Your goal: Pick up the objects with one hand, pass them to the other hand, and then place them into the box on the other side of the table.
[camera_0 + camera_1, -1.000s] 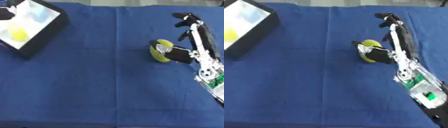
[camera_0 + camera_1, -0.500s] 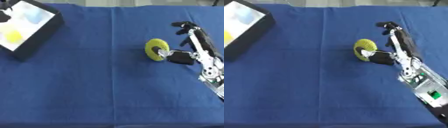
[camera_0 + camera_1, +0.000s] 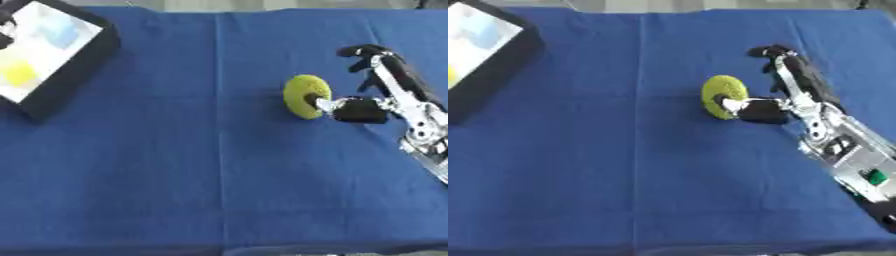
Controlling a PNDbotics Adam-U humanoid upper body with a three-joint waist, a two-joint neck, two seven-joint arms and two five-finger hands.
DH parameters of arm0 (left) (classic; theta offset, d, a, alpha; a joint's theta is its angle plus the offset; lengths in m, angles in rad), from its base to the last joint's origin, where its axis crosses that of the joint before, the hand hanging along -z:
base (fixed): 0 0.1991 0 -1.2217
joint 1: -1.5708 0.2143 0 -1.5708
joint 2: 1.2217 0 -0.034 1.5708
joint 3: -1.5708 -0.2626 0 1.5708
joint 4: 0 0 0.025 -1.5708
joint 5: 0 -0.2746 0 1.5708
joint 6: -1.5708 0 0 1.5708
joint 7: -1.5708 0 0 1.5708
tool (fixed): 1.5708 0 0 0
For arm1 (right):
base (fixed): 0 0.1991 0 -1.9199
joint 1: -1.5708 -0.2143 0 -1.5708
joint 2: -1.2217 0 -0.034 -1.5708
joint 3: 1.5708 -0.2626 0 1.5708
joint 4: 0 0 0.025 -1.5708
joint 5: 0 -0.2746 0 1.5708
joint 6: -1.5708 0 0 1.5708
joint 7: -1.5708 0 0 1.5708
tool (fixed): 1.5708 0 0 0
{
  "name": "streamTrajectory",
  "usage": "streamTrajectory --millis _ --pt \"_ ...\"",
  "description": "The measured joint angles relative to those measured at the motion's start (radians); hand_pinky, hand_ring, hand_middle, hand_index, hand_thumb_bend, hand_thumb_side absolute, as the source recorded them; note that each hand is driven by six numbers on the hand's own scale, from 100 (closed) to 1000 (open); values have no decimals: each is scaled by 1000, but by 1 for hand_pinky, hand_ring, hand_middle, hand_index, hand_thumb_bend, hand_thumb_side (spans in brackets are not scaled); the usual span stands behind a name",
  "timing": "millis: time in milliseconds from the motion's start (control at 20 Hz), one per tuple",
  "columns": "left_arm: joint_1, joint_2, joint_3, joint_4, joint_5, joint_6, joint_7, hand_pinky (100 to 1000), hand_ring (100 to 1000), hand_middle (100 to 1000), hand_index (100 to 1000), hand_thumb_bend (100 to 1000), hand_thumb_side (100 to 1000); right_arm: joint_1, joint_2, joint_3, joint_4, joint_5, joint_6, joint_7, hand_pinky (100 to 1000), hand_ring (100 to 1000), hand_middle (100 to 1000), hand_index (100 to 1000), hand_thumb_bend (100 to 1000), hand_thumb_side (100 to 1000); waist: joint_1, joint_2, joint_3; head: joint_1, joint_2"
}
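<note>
The robot's right hand [image 3: 385, 92] is held above a blue tablecloth [image 3: 175, 165], thumb in front of a yellow-green round object [image 3: 305, 96] while its fingers stay extended (nothing grasped), well apart from the black box [image 3: 83, 67] at far left.

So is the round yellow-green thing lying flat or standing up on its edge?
Lying flat. The round yellow-green thing shows as a nearly round face on the blue tablecloth, with the right hand's thumb in front of it.
</note>
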Motion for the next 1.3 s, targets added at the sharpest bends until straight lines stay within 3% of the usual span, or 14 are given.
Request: streamTrajectory --millis 350,500,650,700,800,1300 --pt "1 0 0 17 -15 0 -1 867 784 688 744 100 262 -55 -5 7 0 -9 72 93 645 789 844 844 539 377 -3 0 3 -14 0" --pt "1 0 0 22 -20 0 -1 866 785 688 743 100 263 -65 -5 13 0 1 91 130 679 799 855 846 482 311 -3 0 6 -16 0" --pt "1 -1 0 25 -25 0 -1 866 785 688 743 100 263 -68 -5 14 0 19 105 165 680 799 855 847 475 302 -3 0 10 -17 0" --pt "1 -1 0 25 -26 0 -1 866 785 688 744 100 263 -68 -5 14 0 26 109 174 704 807 862 849 424 202 -3 0 9 -18 0" --pt "1 -1 0 26 -27 0 -1 867 786 690 744 100 264 -68 -7 15 0 36 118 193 713 809 863 849 417 184 -2 1 10 -19 0" --pt "1 -2 1 49 -38 3 -1 867 788 692 745 100 267 -68 -13 18 0 66 166 254 727 811 865 850 410 163 3 10 23 -28 0"
